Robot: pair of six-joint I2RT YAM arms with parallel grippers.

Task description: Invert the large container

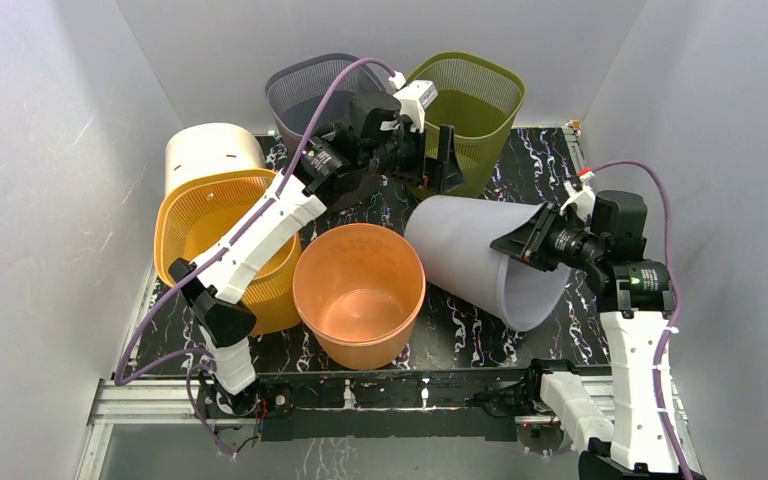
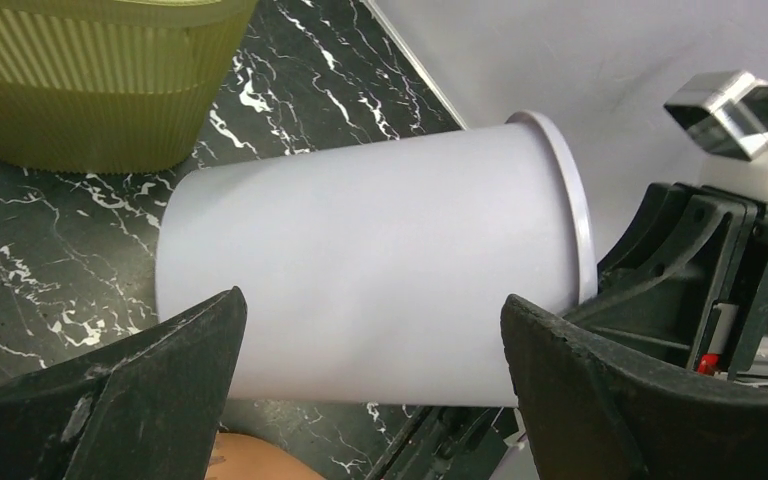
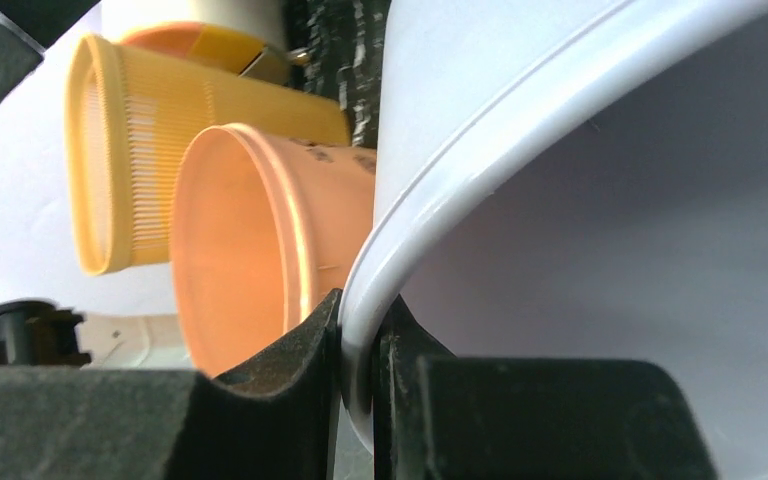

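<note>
White-walled booth [image 1: 40,150], black marbled table [image 1: 460,330] w/ six containers on it. The gray bucket [image 1: 465,250] lies on its side at centre-right, base toward the table's middle, mouth facing the R arm and the right wall. Can't tell whether its lower side rests on the table.

R gripper [image 1: 522,243] is clamped on the bucket's rim. In the R wrist view one finger [image 3: 290,400] sits outside the wall and the other inside, w/ the rim [image 3: 440,200] pinched btwn them.

L gripper [image 1: 407,175] hangs above the table just in front of the olive basket [image 1: 475,100], jaws spread wide and holding nothing. Its wrist cam looks down on the gray bucket's outer wall [image 2: 360,270], framed btwn the two fingers.

Orange bucket [image 1: 360,290] stands upright just left of the gray one, mouth up. Yellow basket [image 1: 210,230] is beside it at left, under the L arm, w/ a cream tub [image 1: 210,150] behind. A dark mesh basket [image 1: 305,95] stands at the back, next to the olive one.
</note>
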